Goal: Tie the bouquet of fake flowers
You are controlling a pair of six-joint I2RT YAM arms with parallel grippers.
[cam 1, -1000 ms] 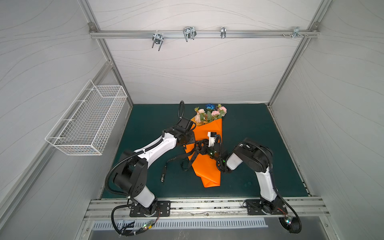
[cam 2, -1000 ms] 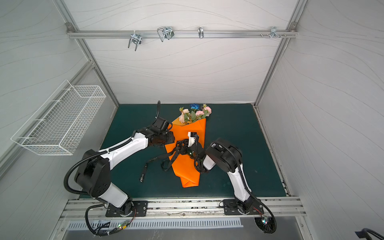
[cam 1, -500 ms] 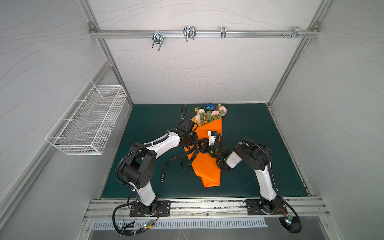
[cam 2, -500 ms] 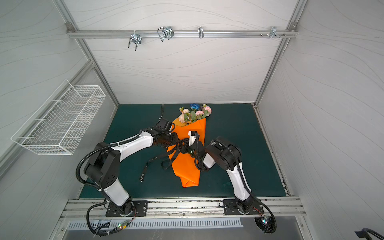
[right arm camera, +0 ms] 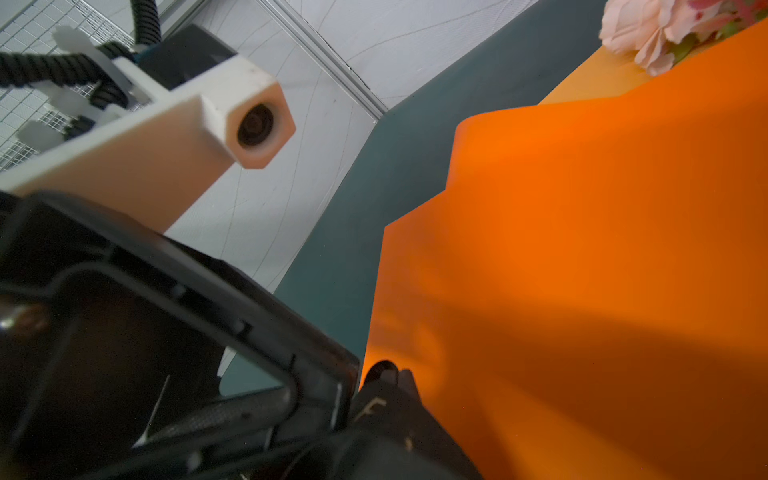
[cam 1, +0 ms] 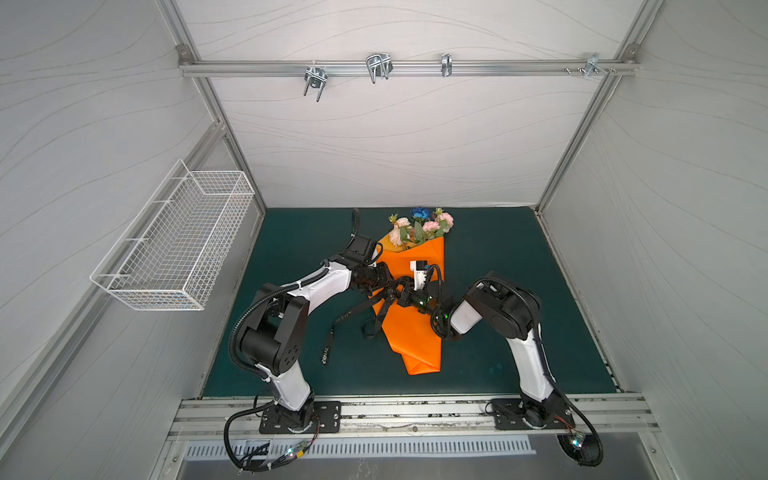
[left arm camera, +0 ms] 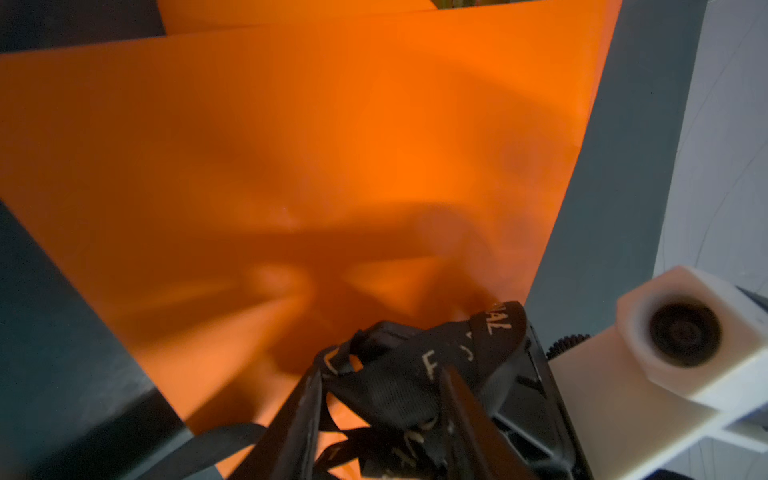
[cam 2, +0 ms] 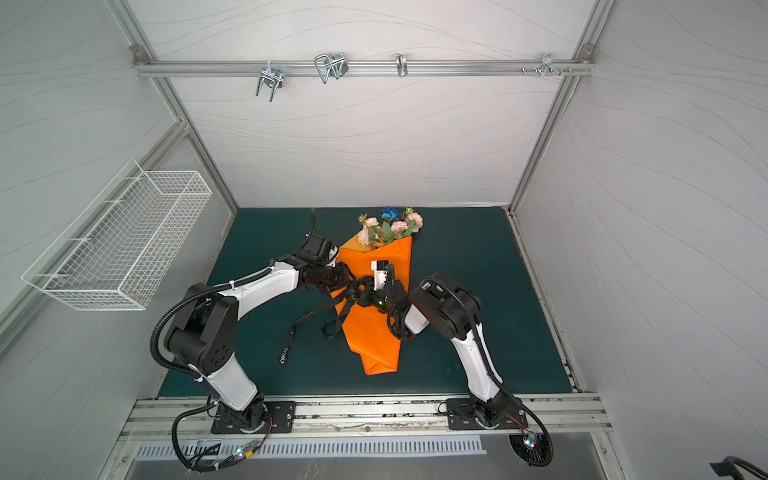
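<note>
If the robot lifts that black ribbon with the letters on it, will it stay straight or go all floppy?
Probably floppy: the ribbon lies in loose curves on the green mat and crumples into folds in the left wrist view. It looks thin and flat, so likely very light. The loose end would probably dangle and swing.

2 white-and-black arms (cam 1: 328, 282) with corrugated cables (cam 1: 248, 311)

Look: bunch of artificial peach, pink and blue flowers with green leaves (cam 1: 420, 229)
Pose: lying flat, heads to the far side
Place: poking from the wide end of an orange paper wrap (cam 1: 415, 328)
Stems: hidden inside
</note>
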